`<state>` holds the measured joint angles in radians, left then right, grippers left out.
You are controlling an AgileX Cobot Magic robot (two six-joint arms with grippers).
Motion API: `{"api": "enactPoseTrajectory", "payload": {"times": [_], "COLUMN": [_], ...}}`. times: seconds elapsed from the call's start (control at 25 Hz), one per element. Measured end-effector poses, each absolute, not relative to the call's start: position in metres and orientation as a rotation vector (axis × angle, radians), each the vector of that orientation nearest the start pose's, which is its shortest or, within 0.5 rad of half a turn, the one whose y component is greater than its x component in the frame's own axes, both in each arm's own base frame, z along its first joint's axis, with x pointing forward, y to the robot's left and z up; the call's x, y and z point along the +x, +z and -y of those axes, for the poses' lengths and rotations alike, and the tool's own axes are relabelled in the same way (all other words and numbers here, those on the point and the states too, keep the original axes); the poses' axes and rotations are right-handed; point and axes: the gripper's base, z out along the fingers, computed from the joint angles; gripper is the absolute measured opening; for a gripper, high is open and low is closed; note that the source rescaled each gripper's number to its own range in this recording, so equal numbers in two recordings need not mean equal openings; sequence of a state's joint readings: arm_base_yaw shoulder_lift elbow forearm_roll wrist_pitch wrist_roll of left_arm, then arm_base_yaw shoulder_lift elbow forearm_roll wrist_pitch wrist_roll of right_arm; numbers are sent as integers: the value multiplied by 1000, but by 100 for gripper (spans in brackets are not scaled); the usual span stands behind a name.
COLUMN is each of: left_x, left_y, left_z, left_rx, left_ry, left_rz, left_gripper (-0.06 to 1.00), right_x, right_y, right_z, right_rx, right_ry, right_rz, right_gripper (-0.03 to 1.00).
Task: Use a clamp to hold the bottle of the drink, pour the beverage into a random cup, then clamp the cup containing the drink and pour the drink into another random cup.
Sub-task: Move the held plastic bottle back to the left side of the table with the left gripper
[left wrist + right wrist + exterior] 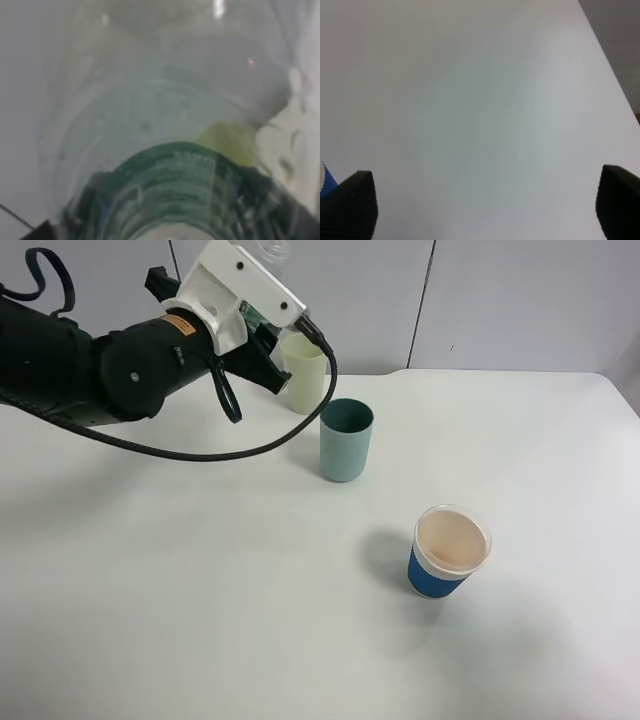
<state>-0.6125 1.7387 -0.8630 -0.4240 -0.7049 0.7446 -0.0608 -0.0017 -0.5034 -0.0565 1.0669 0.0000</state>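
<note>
the left gripper (pixel 268 352) is pinched onto the bottle (pixel 175 165). in the wrist view its green label fills the space between the jaws, and a clear end pokes out above the wrist mount. holding it by the body leaves the mouth free for tipping. jaws and bottle hang raised above the table (pixel 180 610). the pale yellow-green tumbler (pixel 303 375) stands right by the fingertips; whether they touch it i cannot tell. the teal tumbler (pixel 346 440) stands a little beyond and below them, apart from its neighbour. i judge the first pour is not yet begun; the beverage itself is too blurred to make out. the yellow-green rim crowds the jaws, so swinging toward the teal cup needs care. the right gripper (pixel 484 202) is spread wide over bare tabletop, with a sliver of the blue-sleeved paper cup (pixel 327 181) just outside one finger.
</note>
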Motion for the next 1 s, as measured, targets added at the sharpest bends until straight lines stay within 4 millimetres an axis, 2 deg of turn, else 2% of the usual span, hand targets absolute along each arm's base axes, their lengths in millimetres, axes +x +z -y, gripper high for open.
{"api": "enactPoseTrajectory", "payload": {"times": [0.2,0.4,0.64,0.84,1.0], "left_x": [304,297,280,266,263], "left_y": [223,210,192,180,176], "left_z": [172,150,118,99,88], "left_rx": [498,387,309,288,256], "left_ry": [-190,-347,-360,-339,-319], "left_rz": [-1609,-1614,-1573,-1567,-1578], "left_gripper": [8,8,8,8,8], "right_x": [-6,-6,-6,-6,-6], "right_y": [278,278,278,278,278], "right_z": [4,4,4,4,4], "right_rx": [65,65,65,65,65], "right_ry": [-106,-106,-106,-106,-106], "right_rz": [-2045,-2045,-2045,-2045,-2045], "right_gripper": [79,79,79,79,79]}}
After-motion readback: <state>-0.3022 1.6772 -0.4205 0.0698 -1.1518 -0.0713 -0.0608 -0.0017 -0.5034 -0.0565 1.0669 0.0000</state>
